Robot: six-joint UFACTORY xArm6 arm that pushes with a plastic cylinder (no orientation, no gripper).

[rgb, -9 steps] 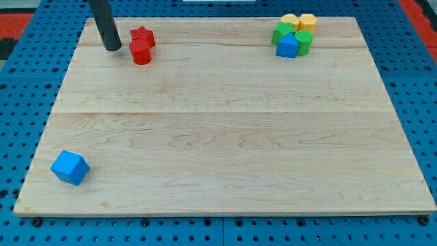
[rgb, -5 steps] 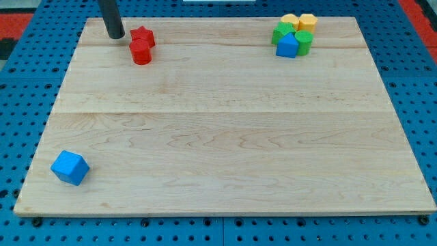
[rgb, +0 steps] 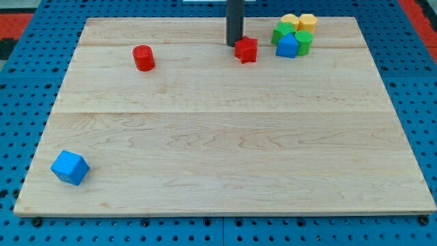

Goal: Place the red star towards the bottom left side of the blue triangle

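Observation:
The red star (rgb: 246, 49) lies on the wooden board (rgb: 225, 137) near the view's top, a short way to the left of the blue triangle (rgb: 287, 46). My tip (rgb: 233, 44) rests just left of the red star, touching or almost touching it. The blue triangle sits at the front of a tight cluster at the top right.
Two green blocks (rgb: 283, 31) (rgb: 304, 41) and two yellow blocks (rgb: 290, 20) (rgb: 308, 21) crowd around the blue triangle. A red cylinder (rgb: 143, 58) stands at the upper left. A blue cube-like block (rgb: 69, 167) lies at the bottom left.
My tip has moved from the top left across to the right, and the red star has gone with it, away from the red cylinder and close to the blue triangle.

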